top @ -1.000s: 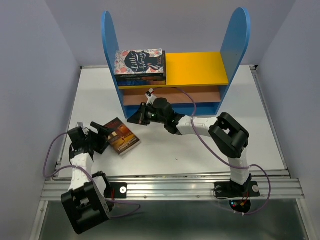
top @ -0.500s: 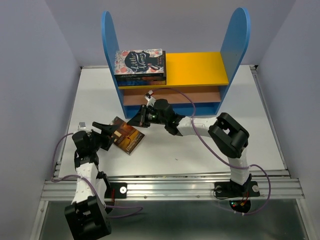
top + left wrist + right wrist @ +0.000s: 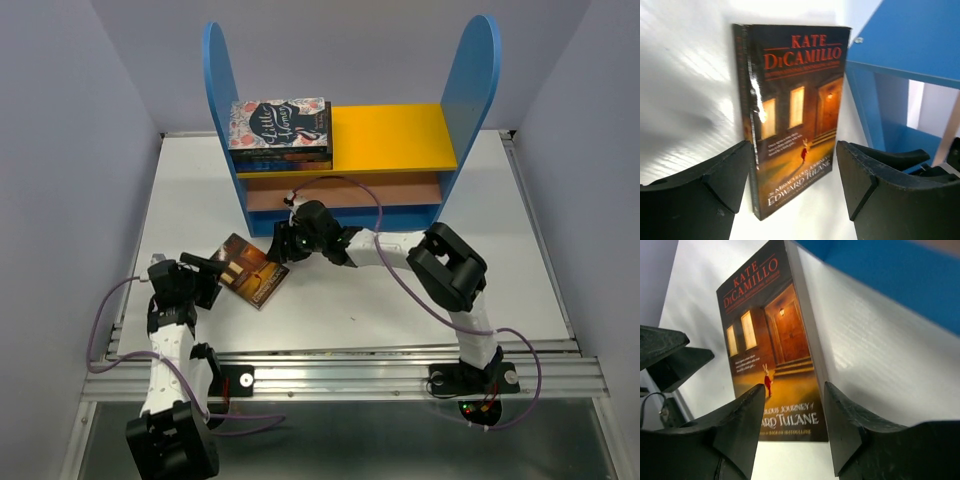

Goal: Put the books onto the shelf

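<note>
Most of the job looks done: a stack of books [image 3: 280,135], Little Women uppermost, lies flat at the left end of the shelf [image 3: 400,138], on its yellow top board. One paperback, the Kate DiCamillo novel [image 3: 250,272], lies cover-up on the white surface [image 3: 420,290] just in front of the shelf's base. The left claw [image 3: 207,275] stands wide at one end of it and the right claw [image 3: 279,243] is parted at the other; neither grips it.
</note>
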`<state>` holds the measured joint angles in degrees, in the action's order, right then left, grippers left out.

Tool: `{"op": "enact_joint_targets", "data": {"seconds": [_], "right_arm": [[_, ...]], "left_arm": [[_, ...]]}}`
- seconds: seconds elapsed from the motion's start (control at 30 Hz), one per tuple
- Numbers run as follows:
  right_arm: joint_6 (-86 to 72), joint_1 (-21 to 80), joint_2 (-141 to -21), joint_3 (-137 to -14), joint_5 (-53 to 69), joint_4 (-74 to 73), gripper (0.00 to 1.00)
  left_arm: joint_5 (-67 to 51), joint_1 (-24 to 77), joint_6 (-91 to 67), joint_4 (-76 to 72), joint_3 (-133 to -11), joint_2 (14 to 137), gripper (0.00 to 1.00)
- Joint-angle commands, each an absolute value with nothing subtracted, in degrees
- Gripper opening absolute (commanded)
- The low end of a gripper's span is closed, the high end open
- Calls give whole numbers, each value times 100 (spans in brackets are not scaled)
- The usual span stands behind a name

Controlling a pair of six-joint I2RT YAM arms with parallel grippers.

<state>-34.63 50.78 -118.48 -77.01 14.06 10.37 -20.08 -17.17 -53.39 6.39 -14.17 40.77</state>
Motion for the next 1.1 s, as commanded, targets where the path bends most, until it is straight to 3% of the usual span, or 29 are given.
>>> {"op": "enact_joint_targets", "data": {"seconds": [0.0,0.43,0.63,1.07], "right_arm": [[-2840,5080,-12180,-8147,1283,651,58],[-2610,5265,-12164,-7954,1258,598,65],[-2583,5484,-12243,-7867,958,431,65],[-3392,5722,-11611,-7462,2048,1274,57]], "left_arm": [[-1485,-1653,-5273,818,-1547,4305,78],[-958,-730,-5555,220,-1846,5835,70],[-844,-721,-5633,325,-1811,5705,70],[-799,-729,-5695,589,-1776,5326,68]]}}
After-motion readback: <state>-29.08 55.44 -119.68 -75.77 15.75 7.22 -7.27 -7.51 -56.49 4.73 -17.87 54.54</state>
